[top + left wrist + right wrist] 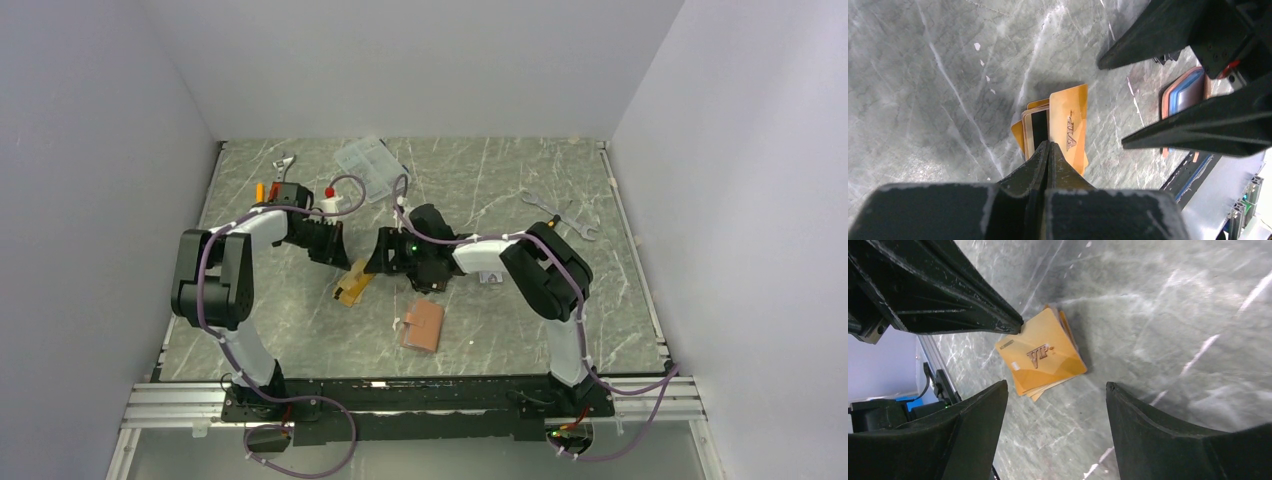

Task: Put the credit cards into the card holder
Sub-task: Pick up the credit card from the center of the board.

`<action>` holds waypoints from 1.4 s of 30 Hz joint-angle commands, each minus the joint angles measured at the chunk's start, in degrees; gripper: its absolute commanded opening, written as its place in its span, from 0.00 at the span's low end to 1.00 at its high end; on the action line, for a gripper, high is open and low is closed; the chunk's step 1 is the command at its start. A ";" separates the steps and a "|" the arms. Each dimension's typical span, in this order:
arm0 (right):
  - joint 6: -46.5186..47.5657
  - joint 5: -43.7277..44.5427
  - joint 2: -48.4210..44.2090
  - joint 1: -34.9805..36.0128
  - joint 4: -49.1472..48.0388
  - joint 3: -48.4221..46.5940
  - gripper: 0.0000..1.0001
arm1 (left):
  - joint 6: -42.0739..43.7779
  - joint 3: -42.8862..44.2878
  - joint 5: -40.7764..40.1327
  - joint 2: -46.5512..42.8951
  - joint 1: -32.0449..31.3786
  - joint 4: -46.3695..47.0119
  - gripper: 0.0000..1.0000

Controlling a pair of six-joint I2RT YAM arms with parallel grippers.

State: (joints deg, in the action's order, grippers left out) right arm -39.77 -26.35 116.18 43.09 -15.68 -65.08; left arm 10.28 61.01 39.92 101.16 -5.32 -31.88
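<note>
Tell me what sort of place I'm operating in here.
Most likely a robot test cell in a lab: plain white walls box in a marble-patterned table, both arms are bolted to an aluminium rail, and loose props like a wrench lie about.

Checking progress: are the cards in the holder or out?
Out: the cards lie loosely stacked on the table, apart from the holder.

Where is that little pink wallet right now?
In the top view the pink wallet lies on the table, right of the orange cards and closer to its near edge.
</note>
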 commanded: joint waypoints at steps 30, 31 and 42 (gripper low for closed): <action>-9.13 -8.30 8.84 -5.14 -18.83 1.94 0.51 | 0.59 9.15 0.23 8.44 -2.72 1.40 0.00; -9.27 -7.53 8.60 -5.31 -18.14 2.12 0.51 | 0.54 9.04 -0.38 8.39 -2.96 1.46 0.00; -11.71 -2.00 8.05 -6.52 -9.68 1.92 0.54 | -0.80 4.08 -5.33 5.23 -3.90 4.83 0.00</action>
State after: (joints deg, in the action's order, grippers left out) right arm -51.33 -33.78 123.66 36.93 -32.56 -63.64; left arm 9.76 66.72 36.27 108.81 -8.45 -28.29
